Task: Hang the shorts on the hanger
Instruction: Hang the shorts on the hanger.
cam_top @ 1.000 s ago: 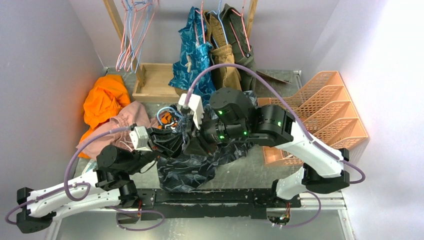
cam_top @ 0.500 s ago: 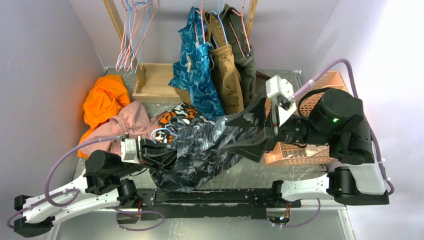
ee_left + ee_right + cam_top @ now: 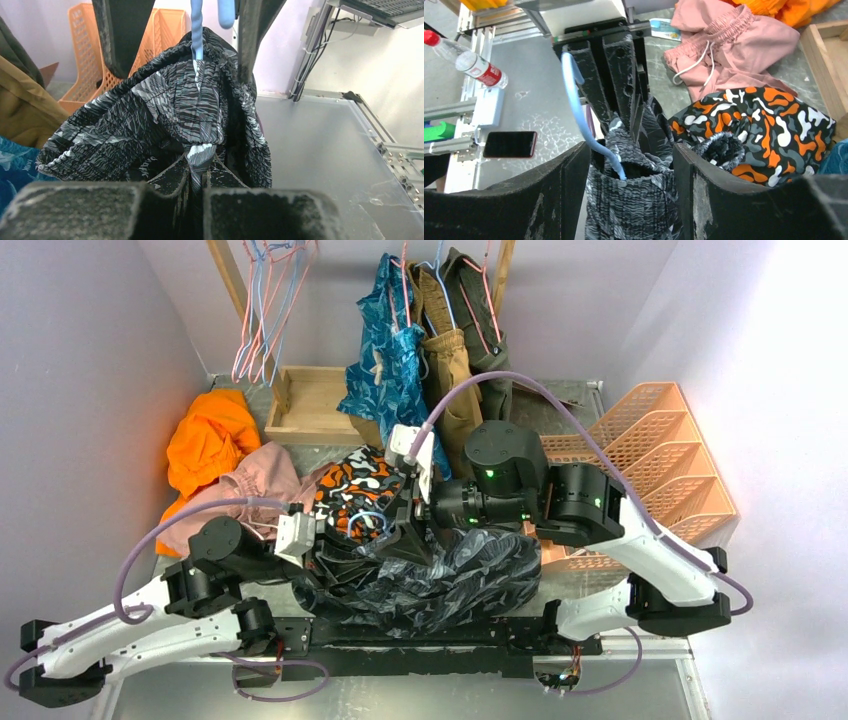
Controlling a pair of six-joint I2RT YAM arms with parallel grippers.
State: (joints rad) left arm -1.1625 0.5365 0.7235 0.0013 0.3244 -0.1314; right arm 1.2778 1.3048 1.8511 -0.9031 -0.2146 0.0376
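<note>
Right wrist view: your right claw (image 3: 631, 150) gapes wide astride the bunched waistband of the shorts (image 3: 629, 210), gripping nothing; the left claw (image 3: 201, 172) is clamped on that fabric, held up near-centre above the counter (image 3: 320, 140); pinch cloth beside the hanger (image 3: 579, 115), not its wire.

Your top camera sits high behind the arm bases. It looks down and forward over the whole work area as far as the rack (image 3: 228, 280) at the back wall, and it is the distant view.

Your left wrist camera looks along its own fingers (image 3: 250, 210) at close range, facing right toward the trays (image 3: 85, 60).

Your right wrist camera faces the opposite way, also close, toward the left gripper (image 3: 624, 85).

The two wrist views face each other across the shorts (image 3: 165, 110) and hanger (image 3: 196, 35), and each shows the other arm's fingers. All three views share that spot.
</note>
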